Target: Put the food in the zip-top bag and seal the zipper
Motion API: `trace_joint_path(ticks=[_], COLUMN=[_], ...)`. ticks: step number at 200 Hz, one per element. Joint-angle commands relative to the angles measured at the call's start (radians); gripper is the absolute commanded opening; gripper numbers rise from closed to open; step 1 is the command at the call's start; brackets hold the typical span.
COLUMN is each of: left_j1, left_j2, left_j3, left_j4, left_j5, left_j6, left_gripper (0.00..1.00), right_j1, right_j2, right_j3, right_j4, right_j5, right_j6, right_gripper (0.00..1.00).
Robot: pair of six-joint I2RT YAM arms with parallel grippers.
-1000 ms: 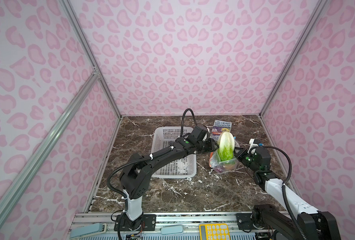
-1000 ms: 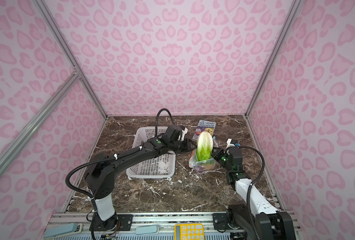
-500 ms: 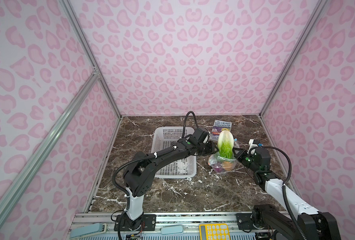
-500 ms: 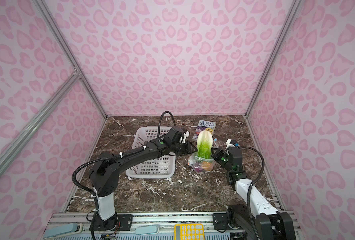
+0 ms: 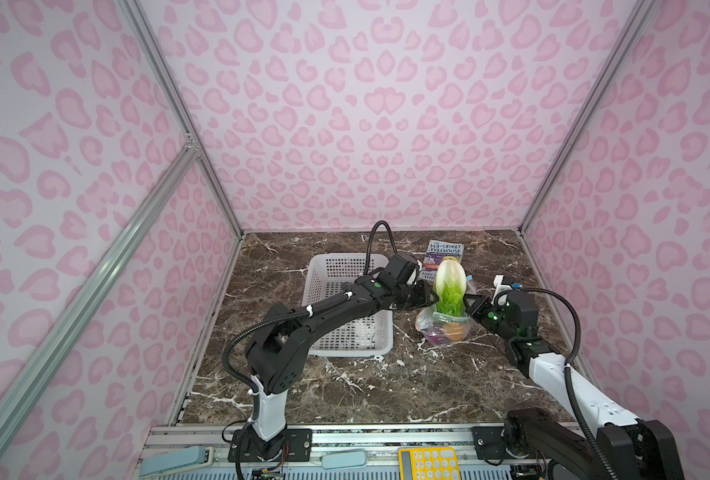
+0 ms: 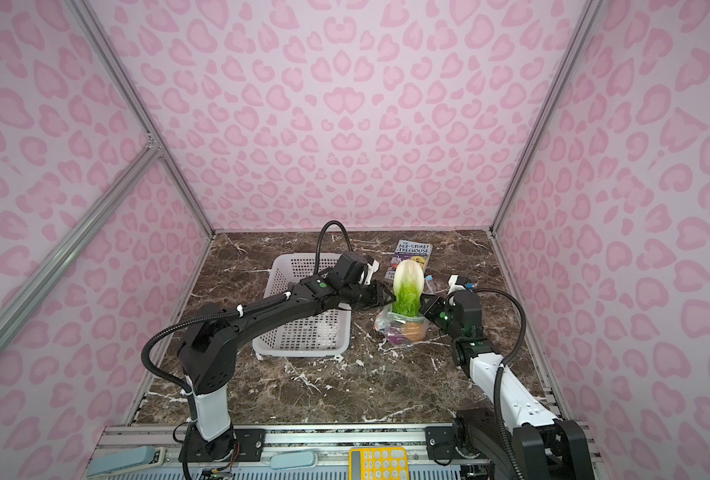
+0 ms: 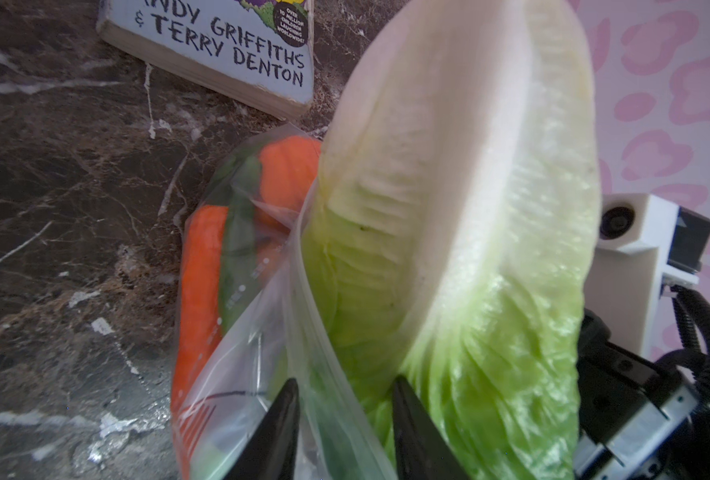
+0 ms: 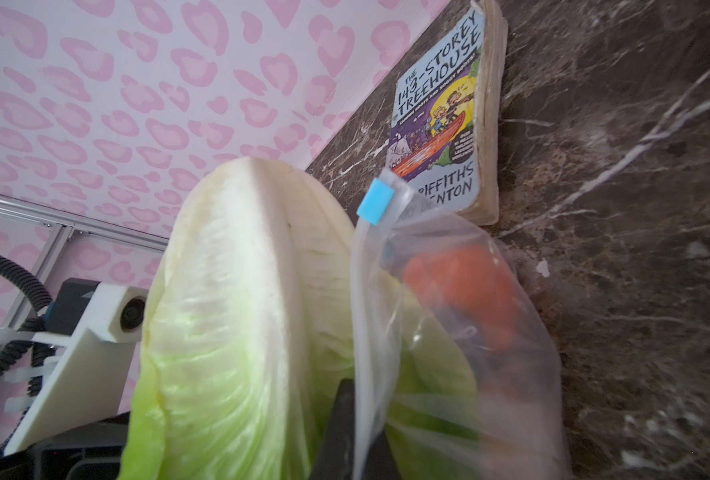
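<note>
The clear zip-top bag (image 5: 440, 328) stands on the marble, right of the basket, in both top views. The green-and-white cabbage (image 5: 451, 282) stands upright, leafy end in the bag's mouth and white end sticking out. Orange pieces (image 7: 199, 270) and a purple piece (image 5: 438, 338) of food show through the film. My left gripper (image 7: 347, 415) is at the mouth, jaws apart, with the bag's rim (image 7: 316, 332) running between them. On the opposite side my right gripper (image 8: 355, 415) is shut on the zipper strip (image 8: 359, 311). The blue slider (image 8: 375, 201) sits at the strip's far end.
A white perforated basket (image 5: 347, 266) lies left of the bag, under my left arm. A paperback book (image 5: 445, 253) lies flat just behind the bag. Pink patterned walls close in the table at the back and on both sides. A yellow calculator (image 5: 428, 463) sits on the front rail.
My left gripper has moved a little toward the bag's mouth, and that arm's elbow has shifted. The cabbage, the bag and my right arm have shifted slightly.
</note>
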Motion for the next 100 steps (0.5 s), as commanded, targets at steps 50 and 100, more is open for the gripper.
trace_joint_path(ticks=[50, 100], left_j1=[-0.01, -0.01], left_j2=[-0.068, -0.184], left_j3=[-0.007, -0.12], left_j4=[0.021, 0.01], left_j5=[0.015, -0.031], left_j6=[-0.003, 0.01], left_gripper=[0.39, 0.4], right_j1=[0.161, 0.253], right_j2=[0.05, 0.146], right_j3=[0.114, 0.208], right_j4=[-0.071, -0.085], right_j5=[0.04, 0.031], right_j6=[-0.109, -0.151], right_gripper=[0.0, 0.0])
